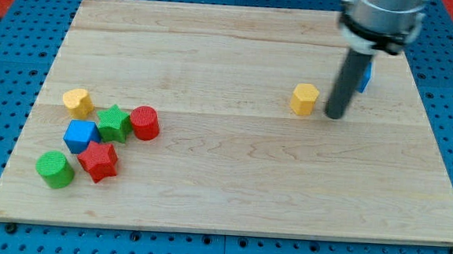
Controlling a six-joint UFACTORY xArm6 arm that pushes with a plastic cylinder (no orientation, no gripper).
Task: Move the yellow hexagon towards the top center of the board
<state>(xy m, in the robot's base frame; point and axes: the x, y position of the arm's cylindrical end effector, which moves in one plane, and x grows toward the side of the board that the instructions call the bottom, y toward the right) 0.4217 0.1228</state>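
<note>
The yellow hexagon (305,98) lies right of the board's middle, in the upper half. My tip (334,115) rests on the board just to the right of the hexagon, a small gap apart. A blue block (365,76) is partly hidden behind the rod, up and right of the tip; its shape cannot be made out.
At the view's left lies a cluster: a yellow heart-like block (77,100), a green star (113,122), a red cylinder (145,123), a blue cube (81,135), a red star (98,161) and a green cylinder (55,169). The wooden board (230,198) sits on blue pegboard.
</note>
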